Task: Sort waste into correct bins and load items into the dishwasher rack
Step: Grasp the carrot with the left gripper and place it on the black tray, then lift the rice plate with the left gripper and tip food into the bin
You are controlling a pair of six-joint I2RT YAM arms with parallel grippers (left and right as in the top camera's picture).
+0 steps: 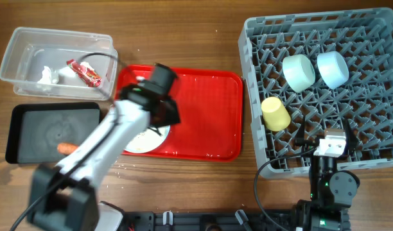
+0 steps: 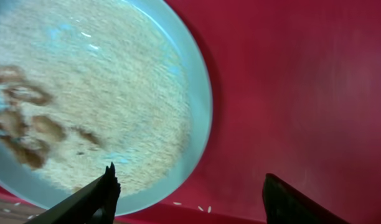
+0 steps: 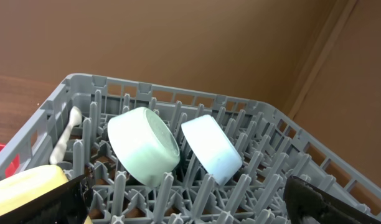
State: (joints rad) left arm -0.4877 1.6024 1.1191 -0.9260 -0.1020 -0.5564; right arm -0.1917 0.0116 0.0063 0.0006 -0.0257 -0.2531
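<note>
The round pale plate (image 1: 140,141) lies on the red tray (image 1: 209,115), partly under my left arm. In the left wrist view the plate (image 2: 97,93) holds beige food crumbs (image 2: 84,81) and brown bits. My left gripper (image 2: 190,196) is open: one finger is over the plate's near rim, the other over the tray; it also shows overhead (image 1: 161,125). The grey rack (image 1: 376,38) holds the green bowl (image 1: 298,72), blue bowl (image 1: 332,68) and yellow cup (image 1: 275,113). My right gripper (image 3: 190,205) is open and empty above the rack's pegs. The white spoon (image 3: 66,134) stands in the rack.
The clear tub (image 1: 29,45) at the back left holds the white tissue (image 1: 47,75) and the red-and-white wrapper (image 1: 85,72). The black tray (image 1: 29,119) in front of it holds the orange carrot piece (image 1: 67,147). A few crumbs (image 2: 200,206) lie on the red tray.
</note>
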